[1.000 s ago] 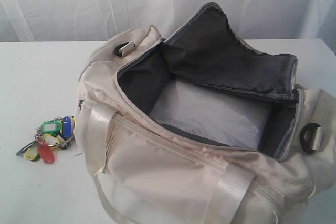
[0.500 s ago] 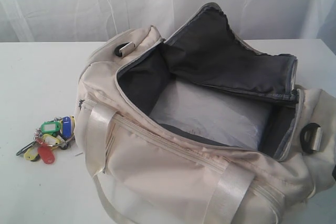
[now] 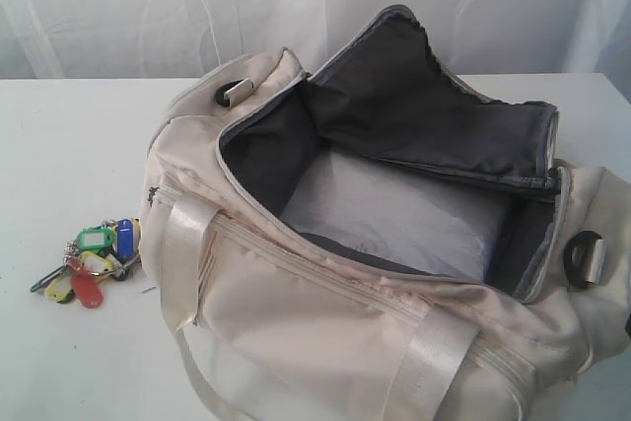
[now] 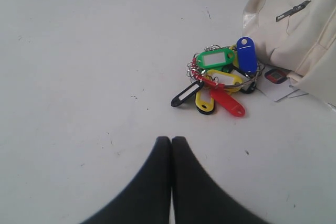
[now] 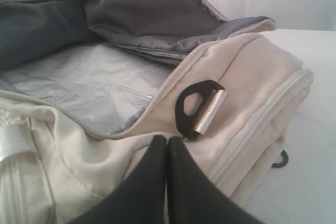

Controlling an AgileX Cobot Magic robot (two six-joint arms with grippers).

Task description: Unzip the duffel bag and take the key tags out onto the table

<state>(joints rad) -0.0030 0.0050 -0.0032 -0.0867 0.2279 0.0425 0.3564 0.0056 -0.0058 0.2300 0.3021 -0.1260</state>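
The cream duffel bag [image 3: 325, 332] lies unzipped on the white table [image 3: 69, 145], with its flap folded back over the dark grey lining. White paper stuffing [image 3: 394, 214] shows inside. The key tags [image 3: 89, 261] lie on the table just left of the bag, a bunch in green, blue, yellow, red and black. In the left wrist view my left gripper [image 4: 171, 139] is shut and empty, a short way from the key tags [image 4: 220, 80]. My right gripper [image 5: 167, 139] is shut and empty over the bag's end [image 5: 252, 72], close to a black strap ring [image 5: 197, 106].
A small paper label [image 4: 276, 80] sticks out from under the bag's corner [image 4: 294, 19] beside the tags. Pale curtains [image 3: 148, 7] hang behind the table. A second black strap ring [image 3: 233, 93] sits at the bag's far left end.
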